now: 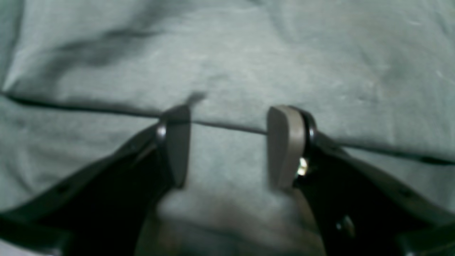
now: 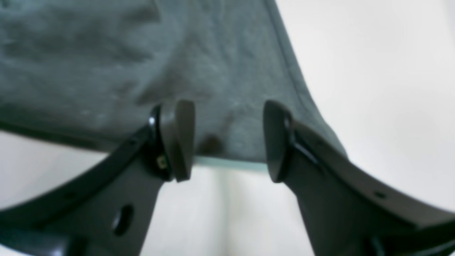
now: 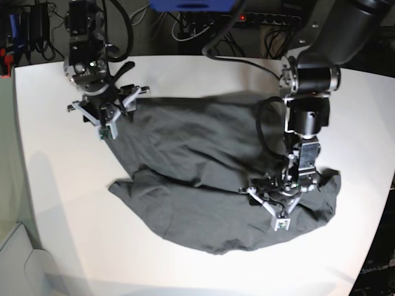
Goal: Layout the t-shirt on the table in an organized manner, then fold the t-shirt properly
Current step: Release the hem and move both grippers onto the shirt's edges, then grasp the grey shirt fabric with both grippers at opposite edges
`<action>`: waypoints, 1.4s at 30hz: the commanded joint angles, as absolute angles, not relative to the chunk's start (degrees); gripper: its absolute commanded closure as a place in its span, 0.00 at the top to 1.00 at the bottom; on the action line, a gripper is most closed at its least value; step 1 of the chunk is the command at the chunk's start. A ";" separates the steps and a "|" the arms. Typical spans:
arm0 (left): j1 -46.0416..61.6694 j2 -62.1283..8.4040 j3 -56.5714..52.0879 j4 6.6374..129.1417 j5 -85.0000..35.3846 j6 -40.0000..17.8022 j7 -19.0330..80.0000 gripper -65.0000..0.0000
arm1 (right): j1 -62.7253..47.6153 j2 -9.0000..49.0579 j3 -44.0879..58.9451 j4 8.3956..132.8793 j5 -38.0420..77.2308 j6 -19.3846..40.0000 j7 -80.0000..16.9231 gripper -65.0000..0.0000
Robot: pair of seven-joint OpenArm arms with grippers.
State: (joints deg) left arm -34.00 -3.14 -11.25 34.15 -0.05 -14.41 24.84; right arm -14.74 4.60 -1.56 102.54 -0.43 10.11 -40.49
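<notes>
- T-shirt (image 3: 203, 172), dark grey and rumpled, lies spread unevenly across the middle of the white table (image 3: 55, 203), with a folded-over edge running across it; laying it out looks unfinished.
- Left gripper (image 1: 227, 142) sits low over that folded edge near the shirt's side, jaws apart with cloth lying between the pads. Whether it pinches the fabric I cannot tell; the placement suits taking hold of the top layer there.
- Right gripper (image 2: 229, 140) is moving above the far corner of the shirt, jaws apart straddling the hem, nothing clamped; probably there to grab the corner and pull the cloth taut.
- Tabletop is smooth, matte and bare around the shirt, with ample room on every side.
- Cables (image 3: 185, 28) and dark equipment crowd the space behind the table's far edge.
</notes>
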 commanded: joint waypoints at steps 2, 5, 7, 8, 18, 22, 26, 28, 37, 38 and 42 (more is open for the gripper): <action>-34.51 -4.18 -11.30 34.15 -0.40 -14.46 25.10 0.52 | -13.05 4.88 -1.45 101.76 -0.31 9.80 -39.16 0.49; -32.84 -4.53 -11.30 33.98 -0.22 -14.46 25.10 0.52 | -11.38 4.97 -1.36 98.77 -0.31 9.80 -38.73 0.49; -31.69 -5.05 -11.30 33.98 -0.13 -14.46 25.19 0.52 | -9.80 5.32 -1.27 96.92 -0.31 9.80 -39.08 0.49; -31.08 -5.85 -11.30 33.98 -0.13 -14.46 25.80 0.52 | -9.01 6.02 -1.19 95.87 -0.31 9.80 -38.99 0.49; -23.52 -8.40 -11.30 37.23 -0.40 -14.46 31.08 0.52 | 2.51 9.27 -1.10 80.84 -0.31 9.80 -38.46 0.49; -19.82 -8.57 -11.30 40.75 -0.40 -14.46 34.15 0.52 | 7.87 10.68 -1.10 73.19 -0.22 9.80 -36.70 0.49; -14.99 -8.48 -13.58 48.48 -0.40 -14.46 38.90 0.52 | 12.09 12.44 -1.10 67.12 -0.22 9.80 -33.71 0.48; -12.35 -8.31 -15.16 53.32 -0.40 -14.46 41.19 0.52 | 13.58 13.32 -1.10 65.98 -0.22 9.80 -32.84 0.42; -4.79 -5.93 -15.78 80.22 -0.40 -14.55 53.76 0.52 | 13.14 13.93 -1.19 79.52 -0.31 9.80 -33.10 0.00; -4.44 -5.32 -15.78 82.77 -0.40 -14.64 54.90 0.52 | 12.53 13.85 -1.19 82.42 -0.31 9.80 -33.19 0.00; -2.95 -4.00 -15.52 93.23 -0.40 -14.64 58.59 0.52 | 8.04 13.76 -1.10 95.60 -0.40 9.71 -35.65 0.00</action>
State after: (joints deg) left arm -1.61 -3.49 -15.40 92.31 -0.45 -14.87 59.46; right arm 6.92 13.15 -1.48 95.02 -0.25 9.91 -37.12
